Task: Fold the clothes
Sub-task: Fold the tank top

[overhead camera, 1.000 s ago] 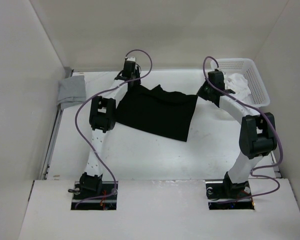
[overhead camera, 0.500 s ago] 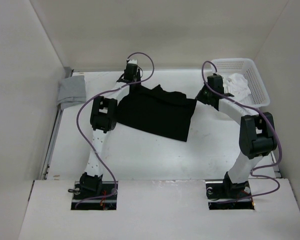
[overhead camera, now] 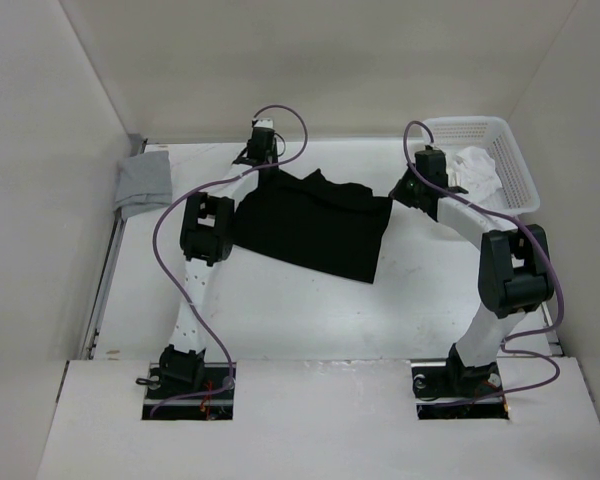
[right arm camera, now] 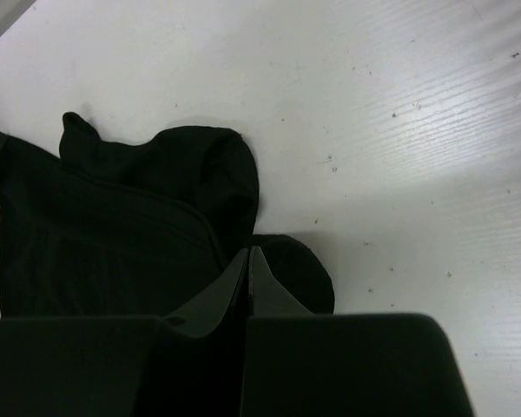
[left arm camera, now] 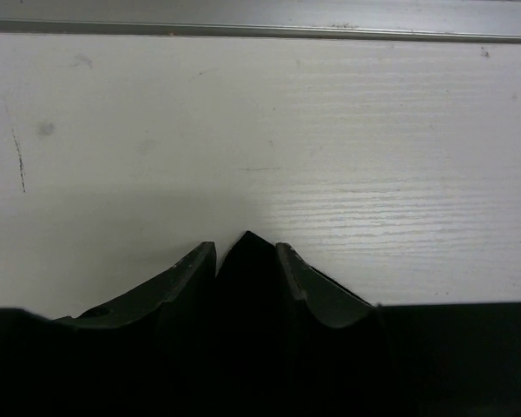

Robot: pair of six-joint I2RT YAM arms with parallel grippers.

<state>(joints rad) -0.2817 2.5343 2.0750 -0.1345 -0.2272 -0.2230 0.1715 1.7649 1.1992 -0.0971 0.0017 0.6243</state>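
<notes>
Garment (overhead camera: 315, 225) lies rumpled mid-far on the table (overhead camera: 280, 310), thin, limp and light (it'll sag and slide), so pinch corners or hem: left gripper (left arm camera: 245, 247) half-spread around a fabric peak at the far-left corner, grip unclear; right gripper (right arm camera: 248, 251) closed tight at the right corner.

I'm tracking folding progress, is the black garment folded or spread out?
Spread mostly flat: the black garment lies on the table, rumpled along its far edge. Doubled over? Cannot tell.
</notes>
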